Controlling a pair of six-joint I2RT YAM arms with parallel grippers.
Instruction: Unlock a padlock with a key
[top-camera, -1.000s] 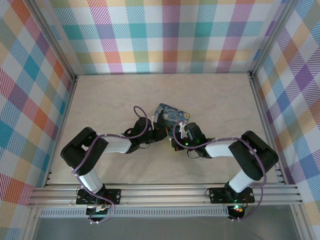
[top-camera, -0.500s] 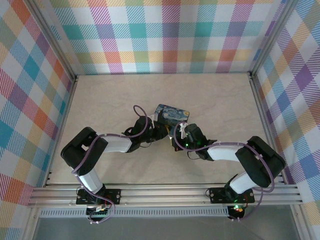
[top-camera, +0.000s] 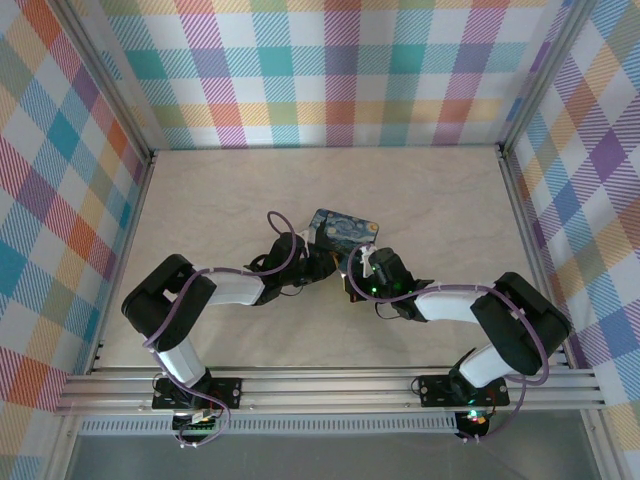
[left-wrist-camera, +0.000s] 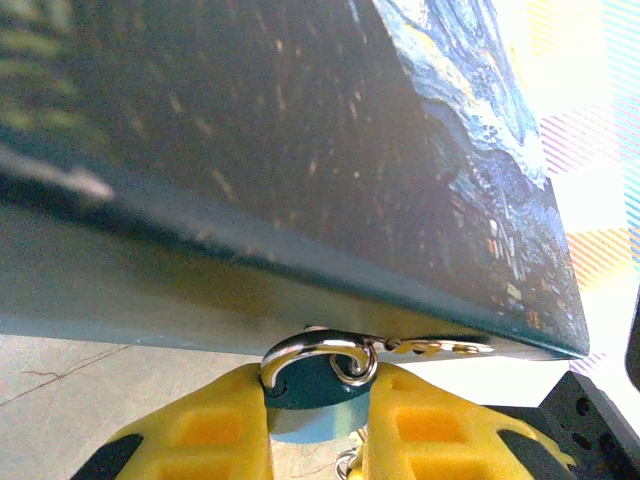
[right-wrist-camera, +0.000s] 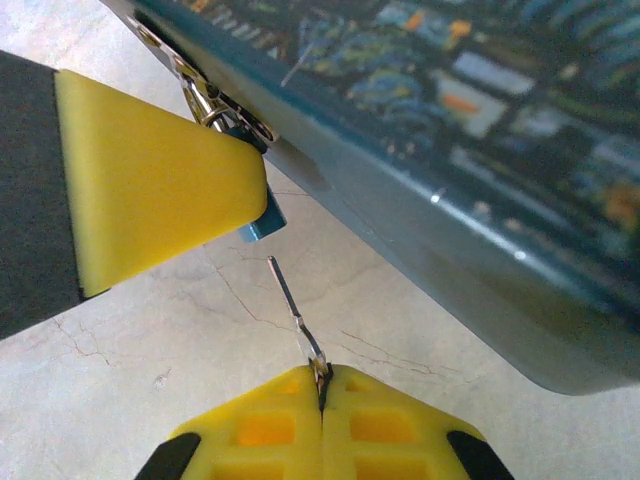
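In the left wrist view, we see the left gripper (left-wrist-camera: 318, 420) clamped on the padlock (left-wrist-camera: 300, 402). Its shackle (left-wrist-camera: 315, 358) touches the edge of the tin (left-wrist-camera: 300, 150) at 12 o'clock. In the right wrist view, the right gripper (right-wrist-camera: 320, 392) pinches the key (right-wrist-camera: 290, 295). The key tip points to 11 o'clock, just beside the padlock. The tin bears a swirling night-sky painting.

Lab test booth, plaid walls (top-camera: 340, 70), aluminium rail frame (top-camera: 330, 385), tabletop (top-camera: 250, 190)
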